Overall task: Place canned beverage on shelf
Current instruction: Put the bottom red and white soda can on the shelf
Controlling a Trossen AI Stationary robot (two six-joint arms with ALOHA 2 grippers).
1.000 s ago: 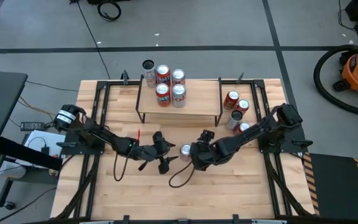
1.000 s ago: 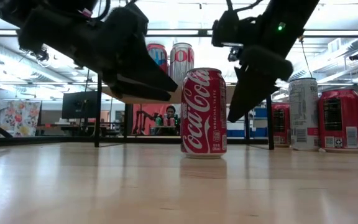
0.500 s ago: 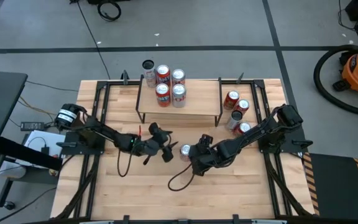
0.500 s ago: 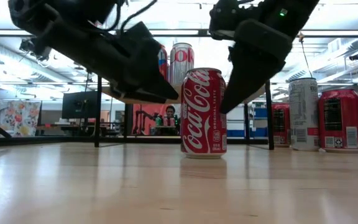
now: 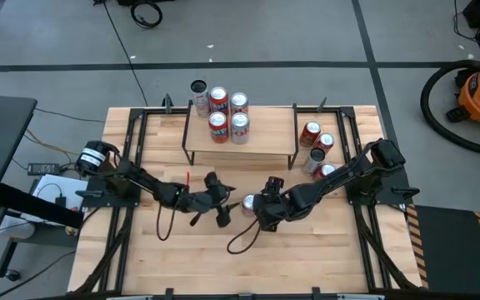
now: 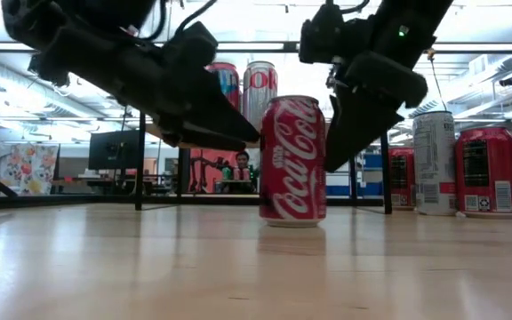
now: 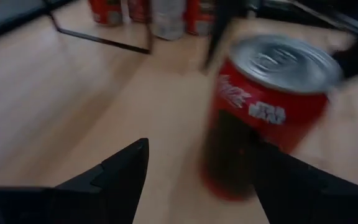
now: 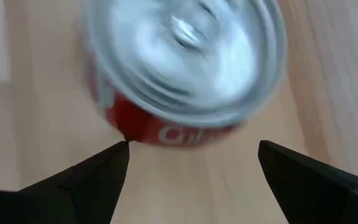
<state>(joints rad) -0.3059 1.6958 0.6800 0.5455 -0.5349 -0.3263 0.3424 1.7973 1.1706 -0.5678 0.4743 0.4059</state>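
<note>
A: We have the Coca-Cola can upright on the tabletop, near its middle, about six o'clock from the shelf and well short of it. The low view reads "Coca-Cola" in white script, and the left wrist view shows "STAR WARS" on the side.

B: How do we expect it to handle?

A: We judge it rigid but thin-walled, with a smooth, slick side that would dent under a hard pinch. Whether it is full we cannot tell; a full one would be fairly heavy for its size. We would take it across the mid-body, fingers on opposite sides, below the rim.

B: And the grippers?

A: The right gripper sits at the can's three o'clock in the high view, spread wide, the can top showing between its fingers in its own wrist view, nothing clamped. The left gripper is at the can's nine o'clock, likewise spread and empty, the can just ahead of its fingers. The wrist views are smeared, so we may be missing a light touch.

B: What else is there?

A: Five cans stand on the shelf's left half. More cans cluster at the shelf's three o'clock, on the tabletop.
</note>
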